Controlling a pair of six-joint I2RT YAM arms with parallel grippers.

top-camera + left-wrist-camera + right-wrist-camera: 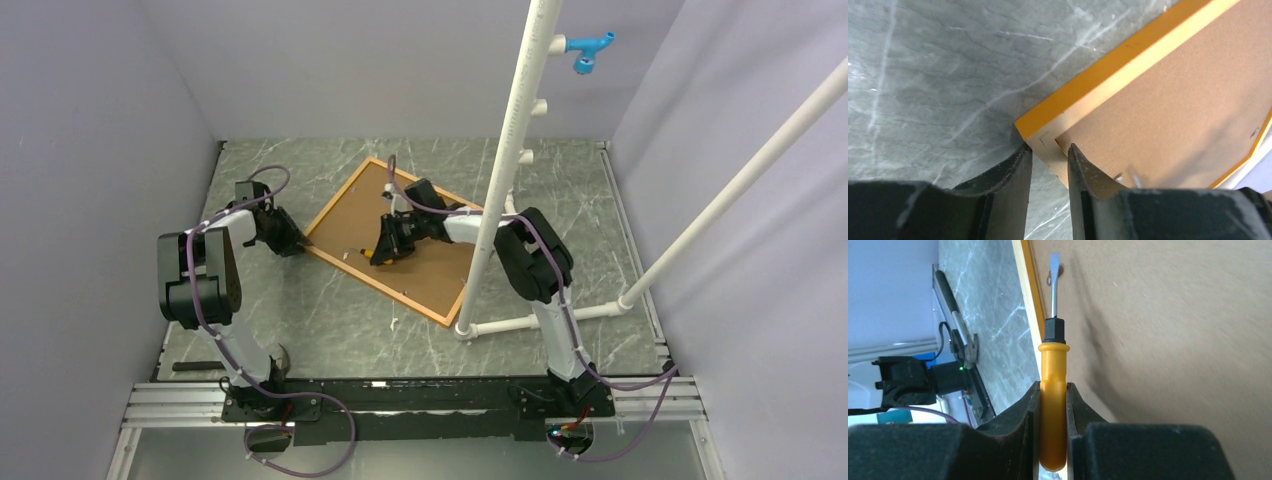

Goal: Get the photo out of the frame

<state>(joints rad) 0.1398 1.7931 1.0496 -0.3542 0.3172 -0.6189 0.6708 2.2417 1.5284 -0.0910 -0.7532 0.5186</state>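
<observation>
While low over the frame [1108, 62], right end effector [1053, 387] tight around screwdriver [1053, 365].

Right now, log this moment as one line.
left gripper: opening at frame corner | right gripper: holding screwdriver, blade over backing board | frame: backing side up | photo: not visible

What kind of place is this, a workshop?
Probably a robot lab test booth: plain pale walls box in a marbled table, a left arm and right arm are bolted to a metal rail, and white pipes form a rig.
</observation>
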